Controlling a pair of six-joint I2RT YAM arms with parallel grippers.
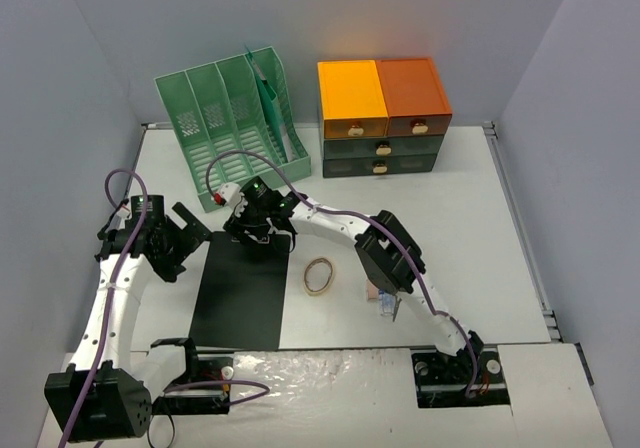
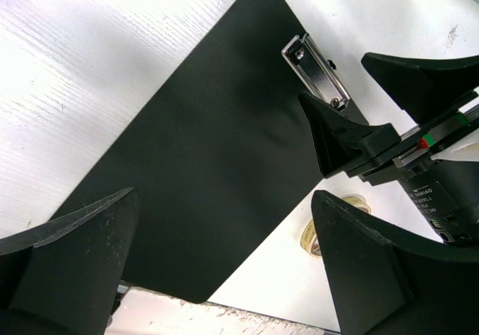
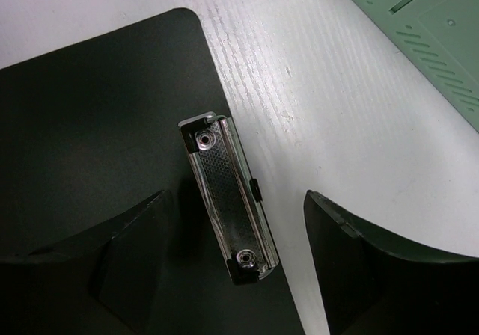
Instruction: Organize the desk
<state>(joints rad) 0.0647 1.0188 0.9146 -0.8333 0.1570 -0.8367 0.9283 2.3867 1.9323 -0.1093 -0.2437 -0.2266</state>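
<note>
A black clipboard [image 1: 240,293] lies flat on the white desk [image 1: 470,218], its metal clip [image 3: 228,200] at the far edge. My right gripper [image 3: 236,194] hangs over that clip, open. One finger is above the black board and the other above the bare desk, and neither touches the clip. My left gripper [image 2: 224,200] stands wide open above the board's left part [image 2: 202,155], holding nothing. In the top view the left gripper [image 1: 185,238] is at the board's far-left corner and the right gripper [image 1: 262,230] at its far edge.
A roll of clear tape [image 1: 320,275] lies just right of the clipboard. A small packet [image 1: 383,300] sits under the right arm. A green slotted file rack [image 1: 235,118] stands at the back left. An orange-and-dark-green drawer cabinet [image 1: 380,118] is at the back centre.
</note>
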